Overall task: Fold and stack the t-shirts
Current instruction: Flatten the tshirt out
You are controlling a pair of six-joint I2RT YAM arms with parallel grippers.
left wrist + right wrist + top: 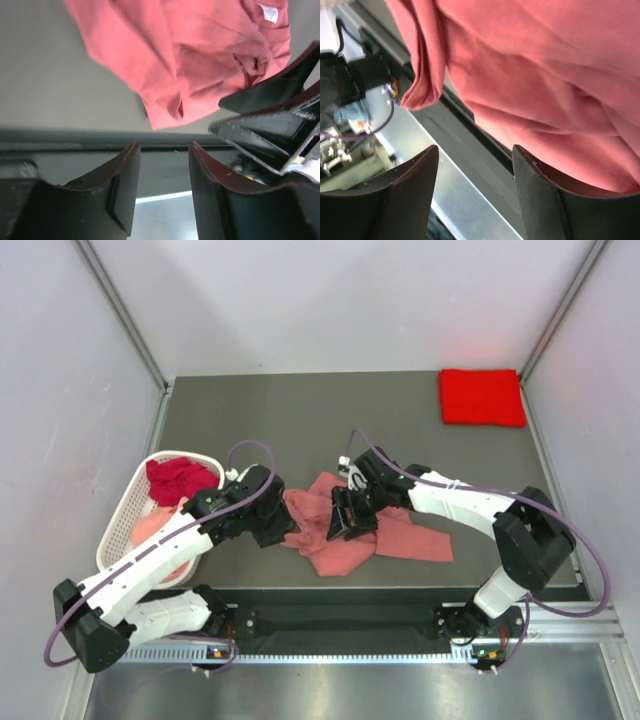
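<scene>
A crumpled salmon pink t-shirt [385,538] lies near the table's front edge. My left gripper [285,532] hangs at its left edge. In the left wrist view the left gripper [164,150] is open and empty, with the salmon shirt [190,65] just beyond its tips. My right gripper [338,528] is over the middle of the shirt. In the right wrist view the right gripper [475,152] is open, and the shirt [545,75] drapes beside its right finger with no cloth between the jaws. A folded bright red t-shirt [482,397] lies at the back right.
A white slotted basket [128,502] stands at the left and holds a dark crimson shirt [180,480] and a pale pink one [158,532]. The table's front edge and a metal rail [340,615] run in front of both grippers. The right gripper's body [280,115] shows in the left wrist view.
</scene>
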